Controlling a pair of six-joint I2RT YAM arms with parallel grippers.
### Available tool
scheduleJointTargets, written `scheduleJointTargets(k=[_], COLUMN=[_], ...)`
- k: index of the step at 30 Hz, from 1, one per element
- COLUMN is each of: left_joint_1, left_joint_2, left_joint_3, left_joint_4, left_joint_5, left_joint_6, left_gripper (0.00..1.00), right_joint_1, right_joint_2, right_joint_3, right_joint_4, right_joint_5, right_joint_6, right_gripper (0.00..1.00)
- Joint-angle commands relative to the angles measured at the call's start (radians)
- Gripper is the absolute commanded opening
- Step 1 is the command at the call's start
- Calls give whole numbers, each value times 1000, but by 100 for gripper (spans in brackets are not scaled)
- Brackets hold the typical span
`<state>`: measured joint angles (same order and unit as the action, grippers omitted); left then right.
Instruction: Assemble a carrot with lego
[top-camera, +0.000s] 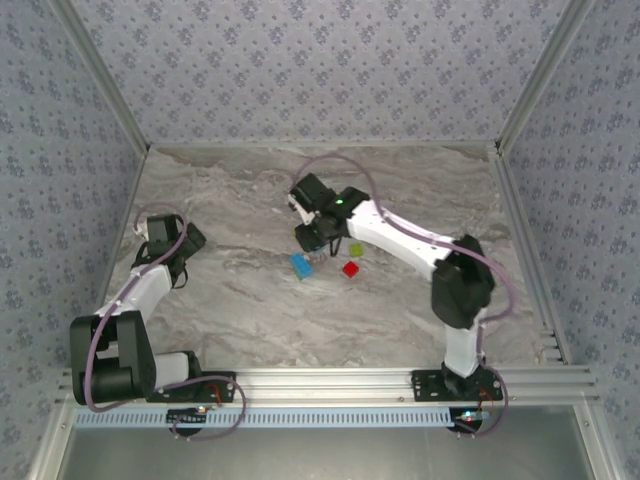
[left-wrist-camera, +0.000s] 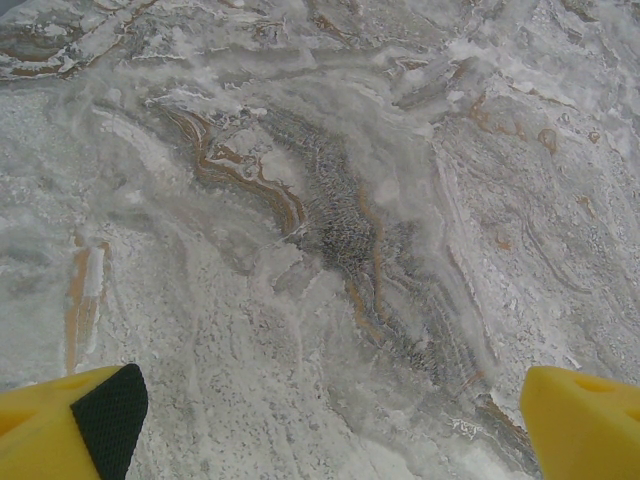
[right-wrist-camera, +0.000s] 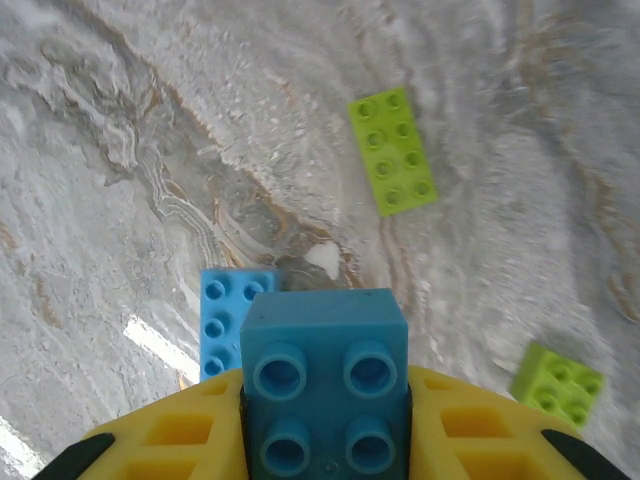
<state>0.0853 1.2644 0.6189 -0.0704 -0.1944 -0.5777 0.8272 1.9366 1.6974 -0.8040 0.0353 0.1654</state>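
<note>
The right gripper (right-wrist-camera: 325, 440) is pinching a blue brick (right-wrist-camera: 325, 335) above the middle of the table (right-wrist-camera: 120, 150). A second blue brick (right-wrist-camera: 222, 320) is lying just beneath it. A long lime-green brick (right-wrist-camera: 393, 150), a small lime-green brick (right-wrist-camera: 557, 385) and a red brick (top-camera: 350, 268) are lying loose nearby. The left gripper (left-wrist-camera: 335, 430) is hanging spread wide near the table's left edge. No pieces appear joined, so the carrot is seemingly barely begun.

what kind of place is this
Probably a robot lab test cell: a marble-patterned tabletop boxed in by wallpapered panels, left arm and right arm bolted to an aluminium rail, a red lego brick.
</note>
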Motion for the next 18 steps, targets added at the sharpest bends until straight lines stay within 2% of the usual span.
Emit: scheduleJointTargets(k=[1, 6, 18], left_joint_1=[5, 5, 5], left_joint_2=[-13, -11, -12], left_joint_3=[32, 33, 35], left_joint_4=[6, 9, 9], left_joint_5=[6, 11, 10], left_joint_6=[-5, -8, -6], left_gripper=[98, 98, 97], right_joint_1=[26, 33, 38], right_joint_2=[92, 155, 185], right_joint_3=[95, 151, 168], right_joint_4=[-124, -126, -141], right_joint_5=[-24, -47, -70], right_joint_6=[-60, -67, -66], right_gripper=[33, 33, 33])
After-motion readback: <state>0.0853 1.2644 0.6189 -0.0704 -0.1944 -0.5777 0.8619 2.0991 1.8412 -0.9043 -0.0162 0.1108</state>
